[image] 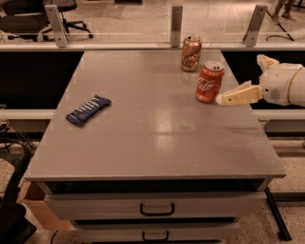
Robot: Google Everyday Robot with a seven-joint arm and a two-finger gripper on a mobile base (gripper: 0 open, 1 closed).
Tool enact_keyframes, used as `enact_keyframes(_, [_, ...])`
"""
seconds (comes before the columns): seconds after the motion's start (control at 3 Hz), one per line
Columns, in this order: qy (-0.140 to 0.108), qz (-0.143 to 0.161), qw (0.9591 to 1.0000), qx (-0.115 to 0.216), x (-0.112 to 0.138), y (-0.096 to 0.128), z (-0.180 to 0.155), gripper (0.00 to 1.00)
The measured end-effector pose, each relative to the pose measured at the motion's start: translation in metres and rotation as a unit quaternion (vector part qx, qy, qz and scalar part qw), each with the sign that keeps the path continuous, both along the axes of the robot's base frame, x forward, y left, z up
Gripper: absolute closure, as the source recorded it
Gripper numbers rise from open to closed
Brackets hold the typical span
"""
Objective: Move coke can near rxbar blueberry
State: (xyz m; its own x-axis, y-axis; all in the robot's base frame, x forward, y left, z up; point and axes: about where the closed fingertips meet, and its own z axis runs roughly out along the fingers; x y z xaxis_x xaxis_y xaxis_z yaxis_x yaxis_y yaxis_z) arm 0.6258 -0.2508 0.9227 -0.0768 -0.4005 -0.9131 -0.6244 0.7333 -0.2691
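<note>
Two cans (208,82) (191,46), one bar (88,110), gripper (240,79) at right

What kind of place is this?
Probably an office or lab: office chairs behind a glass partition, a grey table with drawers. The gripper is at the table's right edge, beside the coke can.

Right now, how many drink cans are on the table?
2. The coke can stands near the right edge beside the gripper; the tan can is behind it at the back. None looks hidden.
</note>
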Motion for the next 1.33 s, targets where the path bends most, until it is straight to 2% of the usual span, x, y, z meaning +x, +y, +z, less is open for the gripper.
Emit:
enact_keyframes(0.33, [0.015, 0.006, 0.9995, 0.027, -0.002, 0.015, -0.012, 0.00])
enact_keyframes(0.67, [0.003, -0.002, 0.9937, 0.112, 0.008, 0.033, -0.032, 0.00])
enact_keyframes(1.0, [-0.015, -0.005, 0.9881, 0.153, 0.016, 0.044, -0.034, 0.00])
enact_keyframes(1.33, [-0.037, 0.007, 0.9844, 0.172, 0.028, 0.053, -0.029, 0.00])
